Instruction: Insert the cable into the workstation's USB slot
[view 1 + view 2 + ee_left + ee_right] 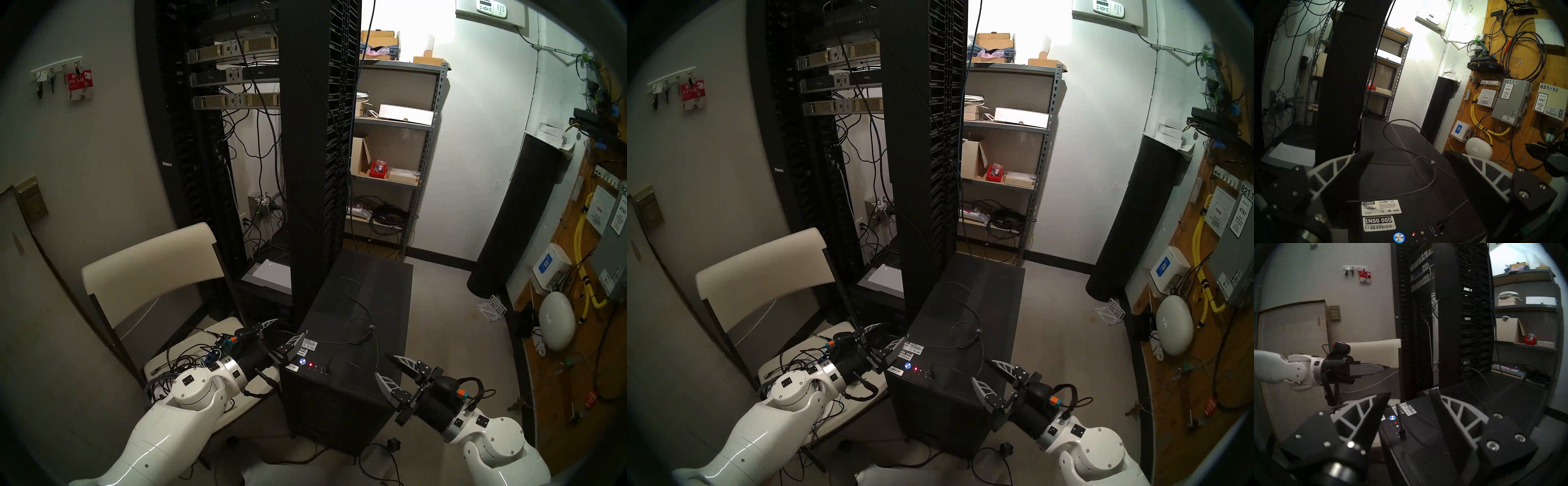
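Beside the workstation (342,342), both arms are held level: left tool (283,331) at the case's near-left top corner, aimed fwd and rightward; right tool (390,371) at the near-right edge, aimed fwd and leftward. Left tool: fingers (1349,171) spread wide apart, nothing between them. Right tool: fingers (1373,417) apart, empty, overlapping the case's near-right edge in the head views. Count: 2 arms, 2 tools, 1 workstation, 1 cable (364,325), 2 ports side by side, 1 blue-lit button (1399,237), 1 red light (1413,234), 3 white labels on the top panel. Cable lies in loose loops on the workstation top, silver bead (1432,162) approx. midway; its black plug (1440,226) is seated at the USB slot (1438,229), the port farther from the red light; the blue twin (1431,229) is free. Slot interior is hidden by the plug; seating depth cannot be judged. Label text is mostly unreadable in the head views. Lower case front is cut off in both wrist views; the cable's far end is hard to trace on the dark panel.
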`<state>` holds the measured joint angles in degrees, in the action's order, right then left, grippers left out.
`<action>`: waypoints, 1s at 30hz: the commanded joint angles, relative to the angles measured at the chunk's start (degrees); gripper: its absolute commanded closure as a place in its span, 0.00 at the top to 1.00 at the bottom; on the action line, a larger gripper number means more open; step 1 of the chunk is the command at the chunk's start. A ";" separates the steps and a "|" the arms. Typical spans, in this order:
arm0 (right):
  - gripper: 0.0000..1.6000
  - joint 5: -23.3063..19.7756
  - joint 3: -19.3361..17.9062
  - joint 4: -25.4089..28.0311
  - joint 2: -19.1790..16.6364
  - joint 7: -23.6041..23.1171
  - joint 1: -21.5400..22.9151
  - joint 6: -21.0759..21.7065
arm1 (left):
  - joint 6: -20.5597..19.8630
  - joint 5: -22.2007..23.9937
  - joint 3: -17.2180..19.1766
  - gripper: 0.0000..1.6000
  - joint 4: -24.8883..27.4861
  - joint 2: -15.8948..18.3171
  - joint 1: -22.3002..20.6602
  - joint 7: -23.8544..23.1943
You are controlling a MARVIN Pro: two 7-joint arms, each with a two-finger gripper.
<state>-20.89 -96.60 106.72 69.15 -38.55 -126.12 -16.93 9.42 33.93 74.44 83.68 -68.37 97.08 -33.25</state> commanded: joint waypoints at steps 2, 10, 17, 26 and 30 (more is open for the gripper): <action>0.74 -3.16 -5.24 1.34 0.43 0.94 -1.76 -2.28 | -0.05 0.26 -0.08 1.00 2.24 -0.18 -0.17 -0.06; 0.76 -4.59 -6.29 -0.02 0.37 -0.01 -1.61 -2.59 | -0.30 0.23 -0.16 1.00 2.51 -0.05 -0.39 0.29; 0.78 -4.75 -6.06 -0.60 0.42 -0.62 -0.88 -2.47 | -0.79 0.56 0.19 1.00 2.56 -0.36 -0.44 1.08; 1.00 -4.32 -6.13 -0.79 1.50 -0.55 -0.24 -3.14 | -1.51 0.93 0.35 1.00 2.60 -0.55 -0.54 1.54; 1.00 -4.27 -6.21 -0.81 1.65 -0.70 -0.20 -3.11 | -1.57 0.92 0.37 1.00 2.62 -0.56 -0.54 1.57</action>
<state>-24.85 -102.79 105.16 70.51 -39.35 -127.02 -19.49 7.36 34.54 74.67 84.86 -68.73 96.92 -31.23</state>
